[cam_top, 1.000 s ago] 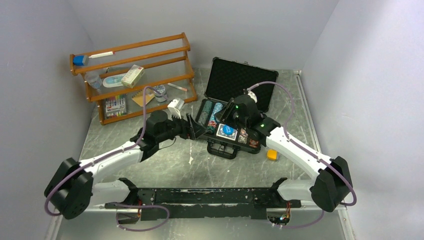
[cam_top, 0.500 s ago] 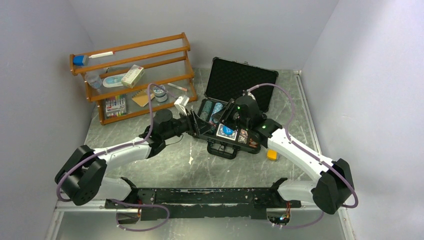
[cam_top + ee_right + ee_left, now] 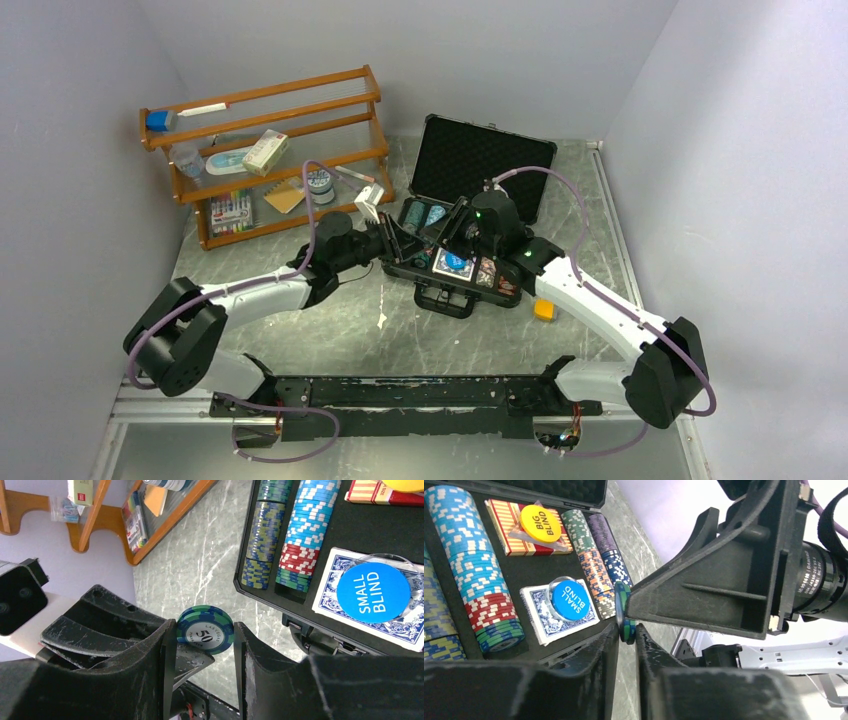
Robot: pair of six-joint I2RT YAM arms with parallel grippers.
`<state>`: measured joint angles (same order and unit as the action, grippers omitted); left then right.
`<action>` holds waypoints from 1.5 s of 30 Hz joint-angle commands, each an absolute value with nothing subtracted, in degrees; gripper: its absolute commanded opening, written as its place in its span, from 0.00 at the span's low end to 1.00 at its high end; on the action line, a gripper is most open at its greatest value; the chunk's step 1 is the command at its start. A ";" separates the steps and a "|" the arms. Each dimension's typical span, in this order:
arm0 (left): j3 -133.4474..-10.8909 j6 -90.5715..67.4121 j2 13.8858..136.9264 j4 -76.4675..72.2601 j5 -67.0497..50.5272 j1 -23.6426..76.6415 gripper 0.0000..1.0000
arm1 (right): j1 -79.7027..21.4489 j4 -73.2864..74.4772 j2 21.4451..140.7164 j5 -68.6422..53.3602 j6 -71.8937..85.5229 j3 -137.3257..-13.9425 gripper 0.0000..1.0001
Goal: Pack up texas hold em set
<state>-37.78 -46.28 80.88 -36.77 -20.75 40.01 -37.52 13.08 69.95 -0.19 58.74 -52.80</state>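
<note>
Left tool (image 3: 626, 630), now closer at the case (image 3: 470, 160), pinches the chip (image 3: 205, 629) stack the right tool (image 3: 204, 630) also grips; mistimed release could drop it.

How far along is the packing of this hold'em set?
Mostly done: chip rows, both decks and blind buttons sit in the open case. In hand: a small stack of chips marked 50, pinched by right fingers and left fingers. Left: seat that stack, shut the lid.
</note>
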 commanded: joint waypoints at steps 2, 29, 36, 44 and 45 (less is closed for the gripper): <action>-38.58 -44.89 80.28 -41.88 -19.09 40.47 0.11 | -36.68 11.30 70.13 -0.49 58.00 -52.09 0.37; -77.41 28.85 94.18 40.52 -19.06 46.80 0.07 | -12.29 17.32 63.03 -7.23 47.94 -47.42 0.73; -82.23 28.74 103.37 43.12 -10.74 48.19 0.07 | -7.93 17.63 60.19 -9.60 46.76 -44.64 0.73; -85.35 28.03 107.55 44.06 -5.29 49.00 0.07 | -6.61 15.97 60.37 -12.57 46.51 -43.76 0.73; -85.67 28.15 107.40 44.11 -5.23 49.04 0.07 | -6.47 16.07 60.50 -12.66 46.35 -43.77 0.72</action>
